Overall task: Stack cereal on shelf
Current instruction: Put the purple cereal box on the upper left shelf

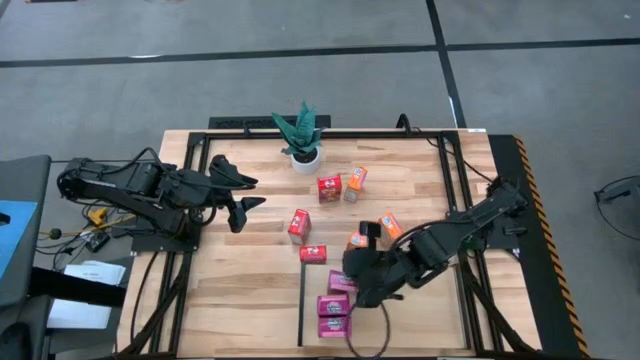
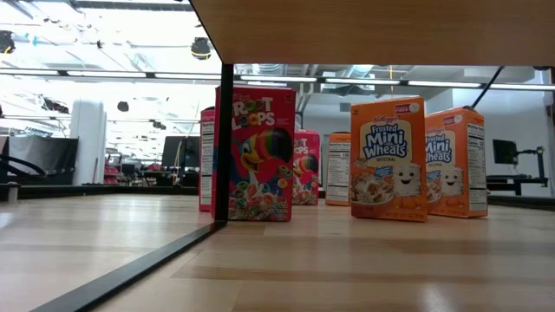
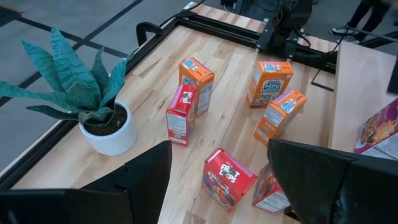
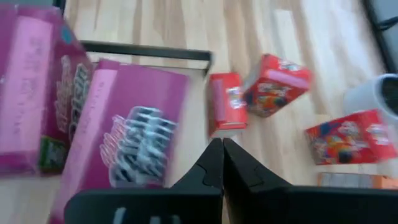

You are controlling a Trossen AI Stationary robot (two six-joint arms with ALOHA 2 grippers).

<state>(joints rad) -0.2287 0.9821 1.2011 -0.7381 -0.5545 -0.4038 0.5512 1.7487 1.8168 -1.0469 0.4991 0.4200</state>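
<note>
A wooden tabletop carries small cereal boxes and a light wood shelf panel edged in thin black strip, filling the near right corner.

Three magenta-purple boxes sit together on the shelf, just inside its left edge. A red box stands upright touching the shelf's far left corner. Another red box stands toward the tabletop's middle, and a third stands farther back beside an orange box, near a potted green plant at the far edge. Two more orange boxes stand just beyond the shelf's far edge.

The right gripper hangs low over the shelf beside the purple boxes, its fingers pressed together and holding nothing. The left gripper hovers over the left part of the tabletop, partly open and empty.

The boxes are printed cardboard: red with a cartoon toucan, orange with a smiling wheat biscuit. They look light and stiff, but thin-walled, so a hard squeeze could dent them. Tall and narrow, they probably tip easily. Pinching across the narrow thickness near mid-height seems the surest hold.
</note>
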